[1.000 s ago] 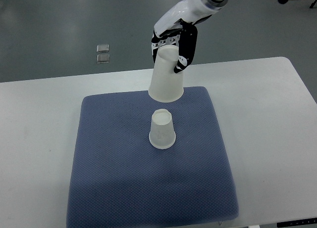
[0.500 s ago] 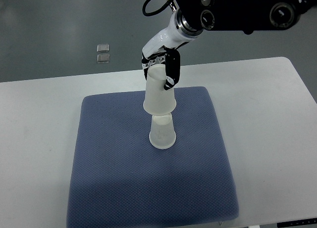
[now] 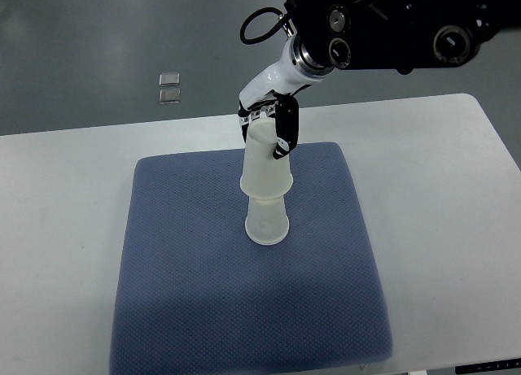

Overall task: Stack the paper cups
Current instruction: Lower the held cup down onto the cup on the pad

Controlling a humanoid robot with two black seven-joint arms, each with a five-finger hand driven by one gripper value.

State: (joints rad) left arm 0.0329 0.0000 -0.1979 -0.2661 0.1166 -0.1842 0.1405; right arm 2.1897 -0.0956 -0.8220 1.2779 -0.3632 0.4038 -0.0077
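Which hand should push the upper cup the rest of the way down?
Right. The right hand already grips the inverted white paper cup, part-way over the standing white paper cup on the blue mat; no left hand shows.

Right hand [image 3: 269, 127], fingers curled downward

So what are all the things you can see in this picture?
Paper cups: two, white, both upside down in the middle of the pad; the lower cup stands on the pad, the upper cup is partly lowered over it.
Pad: one, blue-grey, lying on the table.
Table: one, white, under the pad.
Small squares: two, silvery, on the grey floor beyond the table; too small to tell what they are.
Cable loop: one, black, at the robot's wrist.
Right hand: one, white and black, coming in from the top right, fingers closed on the upper cup.
Left hand: not in view.
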